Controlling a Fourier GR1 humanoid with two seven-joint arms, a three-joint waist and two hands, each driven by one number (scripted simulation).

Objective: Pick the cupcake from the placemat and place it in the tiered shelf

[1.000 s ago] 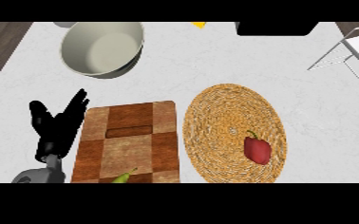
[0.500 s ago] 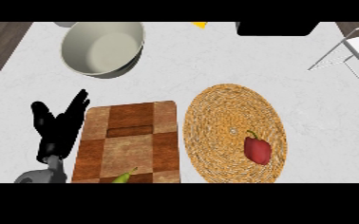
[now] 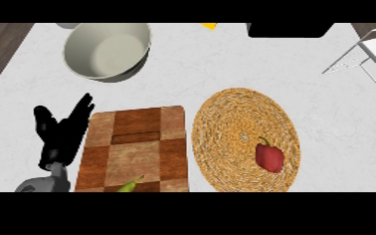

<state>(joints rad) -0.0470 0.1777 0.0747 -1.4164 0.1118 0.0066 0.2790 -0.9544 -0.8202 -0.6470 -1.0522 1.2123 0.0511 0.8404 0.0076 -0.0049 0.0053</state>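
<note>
A round woven placemat [image 3: 235, 129] lies on the counter right of centre. On its right part rests a red, pepper-like object with a green stem [image 3: 269, 156]; no cupcake shows. My left hand [image 3: 62, 132] stands open at the lower left, fingers up, just beside the left edge of a checkered wooden cutting board [image 3: 132, 147]. It holds nothing. A white wire shelf [image 3: 354, 58] shows only in part at the right edge. My right hand is out of view.
A large pale bowl [image 3: 106, 50] sits at the back left. A green tip [image 3: 131, 184] pokes in at the board's lower edge. A black object [image 3: 288, 29] and a small yellow piece [image 3: 210, 26] lie at the back.
</note>
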